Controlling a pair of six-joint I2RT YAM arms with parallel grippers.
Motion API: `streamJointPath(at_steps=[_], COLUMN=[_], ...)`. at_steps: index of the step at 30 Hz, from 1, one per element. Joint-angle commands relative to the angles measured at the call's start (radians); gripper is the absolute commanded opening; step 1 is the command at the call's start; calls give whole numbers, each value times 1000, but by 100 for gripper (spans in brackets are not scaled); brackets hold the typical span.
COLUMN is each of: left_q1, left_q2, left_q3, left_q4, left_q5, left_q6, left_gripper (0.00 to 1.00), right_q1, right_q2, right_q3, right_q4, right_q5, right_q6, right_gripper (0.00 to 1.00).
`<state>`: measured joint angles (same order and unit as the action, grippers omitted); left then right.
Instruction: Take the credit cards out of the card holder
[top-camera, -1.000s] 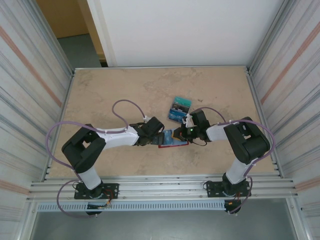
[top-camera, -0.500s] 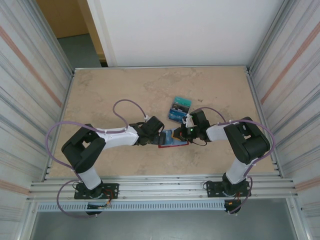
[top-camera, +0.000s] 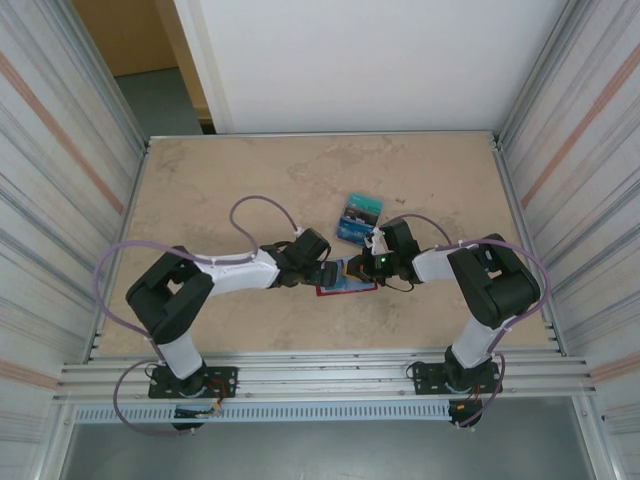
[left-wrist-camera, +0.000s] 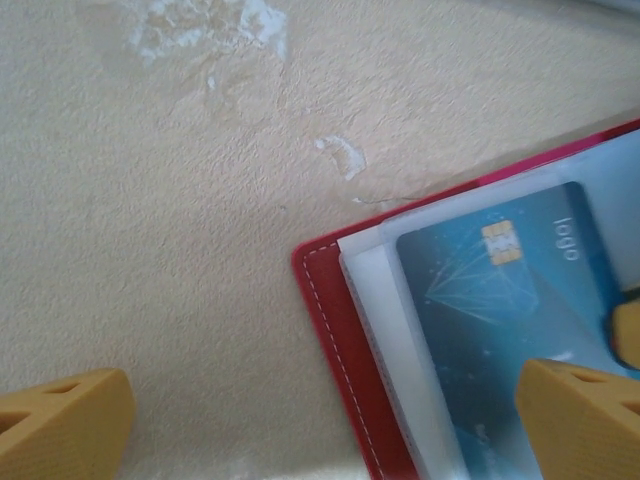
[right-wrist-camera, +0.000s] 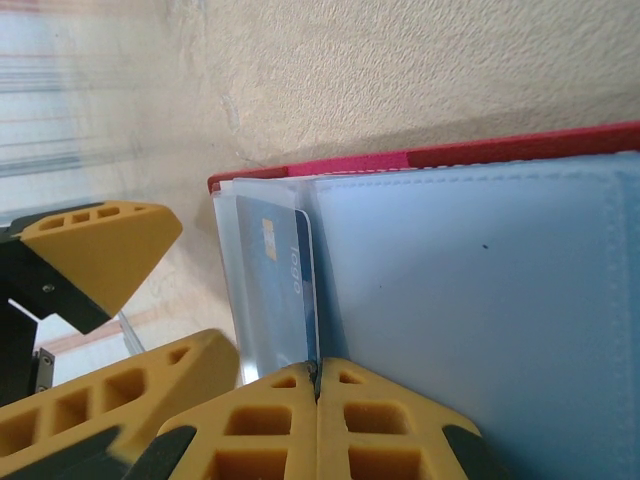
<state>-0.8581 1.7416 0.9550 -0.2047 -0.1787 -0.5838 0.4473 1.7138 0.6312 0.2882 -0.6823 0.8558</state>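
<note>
**Last card in the sleeve: extraction step**

- Near middle of the bench (top-camera: 230, 180), between the two arms: the card holder (top-camera: 347, 288) lies spread open with its red cover down.
- Left arm's fingers (left-wrist-camera: 62, 420) are spread wide and grip nothing. They straddle the holder's left corner, with one pad over bare bench. The other pad is over a blue card (left-wrist-camera: 500, 290) lying in a clear sleeve, chip showing. I cannot tell whether that pad touches.
- Right arm's fingers (right-wrist-camera: 380, 425) are closed tight. The tips meet right at the edge of the same blue card, beside the grey-blue pocket (right-wrist-camera: 480, 300). I cannot tell whether the card is pinched between them or the tips only press there.
- Just beyond the holder, a loose blue card, a black card and a teal card (top-camera: 362, 208) lie flat, touching each other.

Judgement: three credit cards look done, and the step in hand is freeing the sleeved one.

The next move calls for the holder to be pinned on the left while the card is drawn out flat, along the sleeve's plane. The sleeve looks flimsy and may lift or drag along with the card. Once free, the card belongs by the far three.
</note>
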Motion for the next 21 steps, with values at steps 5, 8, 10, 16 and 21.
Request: streamJointPath(at_steps=[5, 8, 10, 16, 21], left_q1=[-35, -35, -35, -33, -30], left_q2=[101, 94, 89, 85, 95], left_q3=[79, 70, 64, 47, 46], left_q4=[-156, -166, -173, -177, -186], left_q5=[-73, -79, -86, -86, -90], left_q6=[34, 23, 19, 9, 6], left_gripper=[99, 99, 99, 99, 99], right_q1=[-13, -25, -31, -51, -69], right_q2=[-16, -17, -18, -32, -55], right_q3=[-27, -34, -38, -46, -57], right_q4=[3, 8, 13, 25, 7], right_q5=[-9, -14, -20, -24, -23], right_q6=[14, 14, 15, 18, 9], right_gripper=[4, 4, 2, 0, 0])
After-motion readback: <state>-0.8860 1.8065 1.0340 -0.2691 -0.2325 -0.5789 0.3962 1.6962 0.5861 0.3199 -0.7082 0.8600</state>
